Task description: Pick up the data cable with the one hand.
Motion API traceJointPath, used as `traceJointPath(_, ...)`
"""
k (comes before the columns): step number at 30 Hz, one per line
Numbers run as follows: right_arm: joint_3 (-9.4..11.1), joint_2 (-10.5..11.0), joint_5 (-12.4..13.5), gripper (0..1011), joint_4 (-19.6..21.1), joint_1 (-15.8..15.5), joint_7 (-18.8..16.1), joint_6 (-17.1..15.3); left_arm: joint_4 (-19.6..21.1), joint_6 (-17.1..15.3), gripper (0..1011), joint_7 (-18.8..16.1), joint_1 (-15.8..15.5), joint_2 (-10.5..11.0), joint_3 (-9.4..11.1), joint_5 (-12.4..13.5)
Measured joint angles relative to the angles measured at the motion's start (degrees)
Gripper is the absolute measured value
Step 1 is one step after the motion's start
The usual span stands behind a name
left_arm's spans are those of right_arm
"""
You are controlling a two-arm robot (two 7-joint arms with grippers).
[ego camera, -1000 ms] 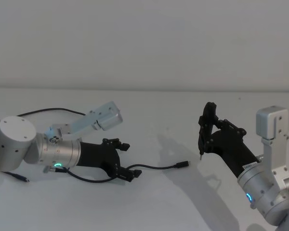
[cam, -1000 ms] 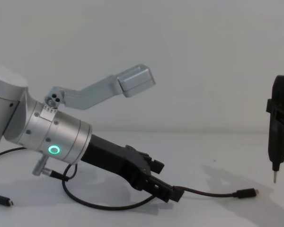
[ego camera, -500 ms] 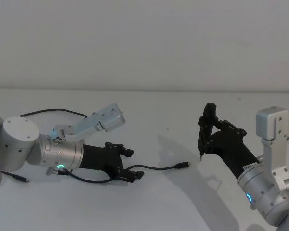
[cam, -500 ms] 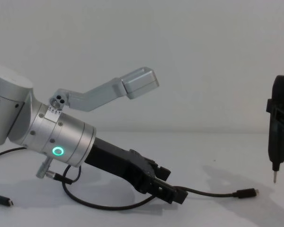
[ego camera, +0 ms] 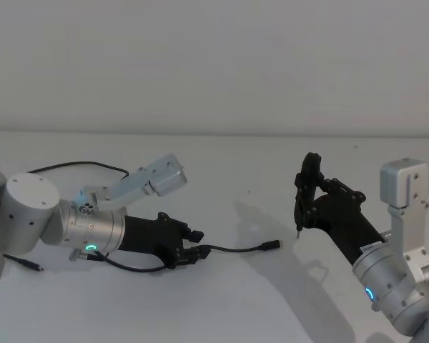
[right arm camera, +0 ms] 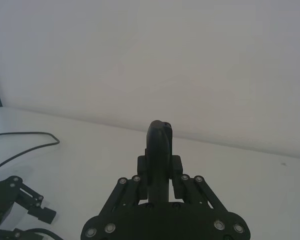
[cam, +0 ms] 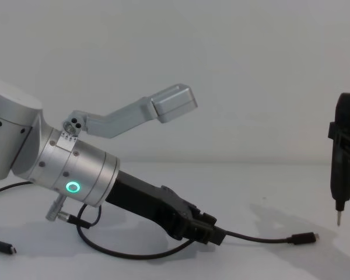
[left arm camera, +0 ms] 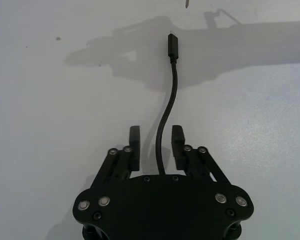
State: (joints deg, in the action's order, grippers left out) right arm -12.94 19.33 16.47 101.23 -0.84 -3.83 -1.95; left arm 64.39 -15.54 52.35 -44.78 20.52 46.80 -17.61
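Straddling the data cable (left arm camera: pixel 166 107), the left gripper (left arm camera: pixel 156 131) lies low over the white tabletop (ego camera: pixel 222 300) in its left half, its two black angular fingers (left arm camera: pixel 134 142) spread apart with the thin cord running between them; a sliver of bare surface shows on either side of the cord, so the pincer is released and not yet clamped. The cable is a slim, matt black, flexible line: it loops in a slack curve beneath the thick silver wrist (cam: pixel 76 166) with its glowing green ring, passes between the fingers and runs on toward the middle of the tabletop, ending in a small black plug (ego camera: pixel 272 244) with a short metal tip, lying flat. The right gripper (ego camera: pixel 309 204) hangs above the tabletop nearer its right edge, clenched on a slim black pen-shaped tool (ego camera: pixel 304 187) that stands about upright, its fine metal point aimed down, near the plug and apart from it.
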Motion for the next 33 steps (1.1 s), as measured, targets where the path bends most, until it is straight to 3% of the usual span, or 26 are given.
traceJointPath(12,0.0,0.0,0.0,274,0.0,0.0,0.0,0.0,0.0,0.0,36,0.0,0.0,0.0,0.1,-0.1)
traceJointPath(33,0.8,-1.0,0.9,275,2.5,-0.2,-0.9,-0.4,3.5,4.0,36,-2.1,1.6,1.4,-1.8,-2.1)
